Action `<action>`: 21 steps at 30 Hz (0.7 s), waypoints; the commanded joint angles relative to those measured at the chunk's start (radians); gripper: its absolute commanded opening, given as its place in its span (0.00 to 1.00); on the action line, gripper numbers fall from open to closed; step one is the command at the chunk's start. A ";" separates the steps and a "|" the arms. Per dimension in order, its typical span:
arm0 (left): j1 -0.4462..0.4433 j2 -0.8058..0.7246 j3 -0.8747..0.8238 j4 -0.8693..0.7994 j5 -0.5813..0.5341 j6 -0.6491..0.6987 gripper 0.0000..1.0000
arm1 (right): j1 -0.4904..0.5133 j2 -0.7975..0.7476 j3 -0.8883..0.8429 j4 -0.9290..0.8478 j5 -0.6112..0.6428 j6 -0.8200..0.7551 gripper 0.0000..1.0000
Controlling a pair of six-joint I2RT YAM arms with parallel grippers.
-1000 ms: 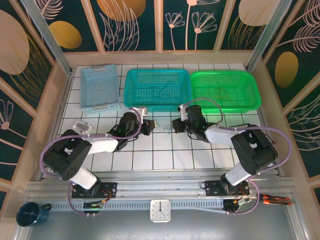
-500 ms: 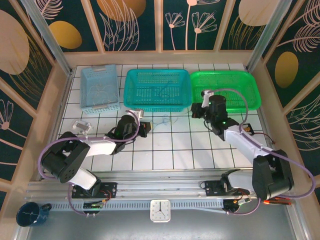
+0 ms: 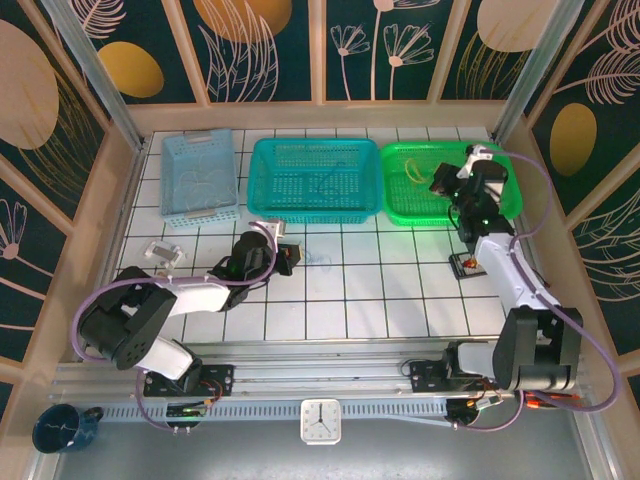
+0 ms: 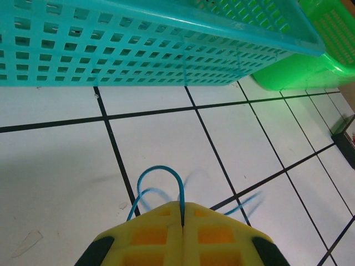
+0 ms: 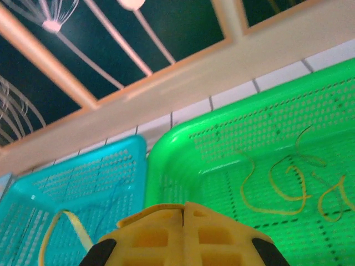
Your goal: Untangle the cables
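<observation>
Top external: knot looks parted, two cords in hand

- Top external, centre of table (image 3: pixel 340 310): no knot left on the tiles that I can make out.
- Left gripper (image 3: pixel 290 256) low over the tiles, just toward 6 o'clock of the teal basket (image 3: pixel 315 215). Left wrist view: pads pressed together on a blue cable (image 4: pixel 161 168). Its loop pokes out ahead of the tips and its loose end trails toward 3 o'clock.
- Right gripper (image 3: pixel 440 180) up over the green basket (image 3: pixel 450 218), at 1 o'clock on the table. Right wrist view: pads pressed together, pinching a yellow cable (image 5: pixel 62 212) that arcs out toward 9 o'clock.
- Several yellow cords (image 5: pixel 277 188) already lie loose in the green basket.
- A thin dark line shows on the teal basket floor, possibly a blue cord; too fine to be sure.
- Pale blue basket (image 3: pixel 200 215) at 11 o'clock; contents too faint to read.

Judgement: separation largely done and sorting under way. Left to do: let the yellow cable go among its fellows, then take the blue one to its basket, probably the teal one.
</observation>
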 commanded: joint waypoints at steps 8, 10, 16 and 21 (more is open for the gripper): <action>0.010 -0.054 -0.036 -0.004 -0.021 0.002 0.00 | -0.098 0.138 0.095 0.113 0.029 0.096 0.00; 0.011 -0.064 -0.034 -0.007 -0.018 0.001 0.00 | -0.097 0.180 0.106 0.113 0.037 0.094 0.00; 0.010 -0.107 -0.014 -0.029 0.005 0.001 0.00 | -0.097 0.294 0.103 0.101 0.060 0.094 0.18; 0.011 -0.153 0.016 -0.063 0.023 0.002 0.00 | -0.094 0.297 0.074 0.102 0.037 0.099 0.53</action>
